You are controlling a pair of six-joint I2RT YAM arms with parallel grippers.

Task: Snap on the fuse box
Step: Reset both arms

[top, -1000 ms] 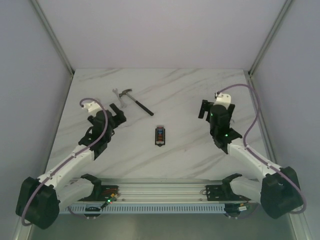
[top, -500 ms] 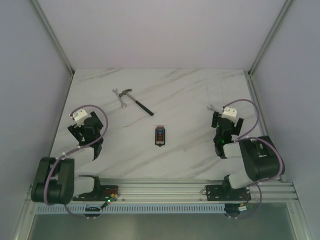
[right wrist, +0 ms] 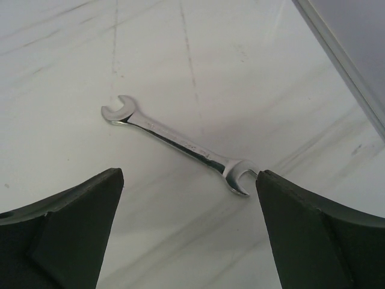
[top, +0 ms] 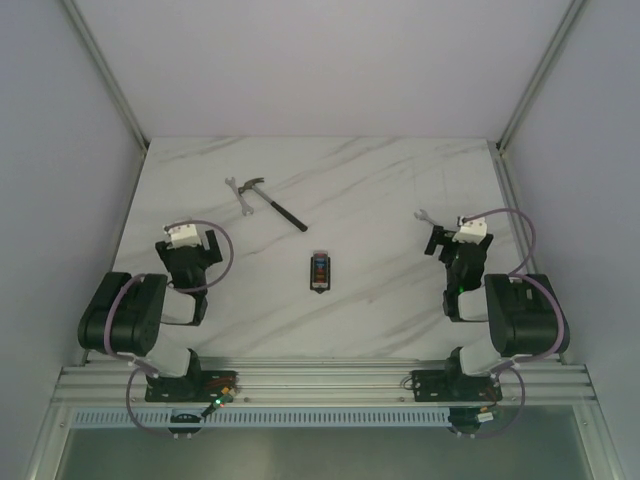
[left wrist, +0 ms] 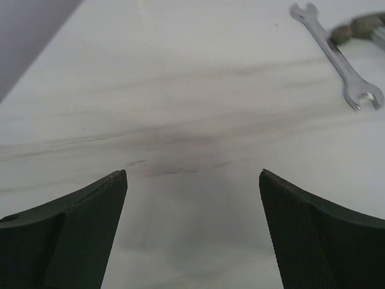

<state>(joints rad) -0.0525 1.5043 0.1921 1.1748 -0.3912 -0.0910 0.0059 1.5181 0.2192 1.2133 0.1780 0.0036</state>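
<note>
while neither is holding anything, the left pincer is hanging with its jaws spread wide over bare table, a wrench lying ahead to its right. the fuse box is sitting well apart on that pincer's right, between both pincers. it is looking light, stiff and smooth-sided, so gripping across its long sides is looking wisest. the right pincer is gaping too, a second wrench lying just ahead.

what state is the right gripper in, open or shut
Open: the right gripper has its fingers wide apart, holding nothing; a wrench shows between them.
</note>
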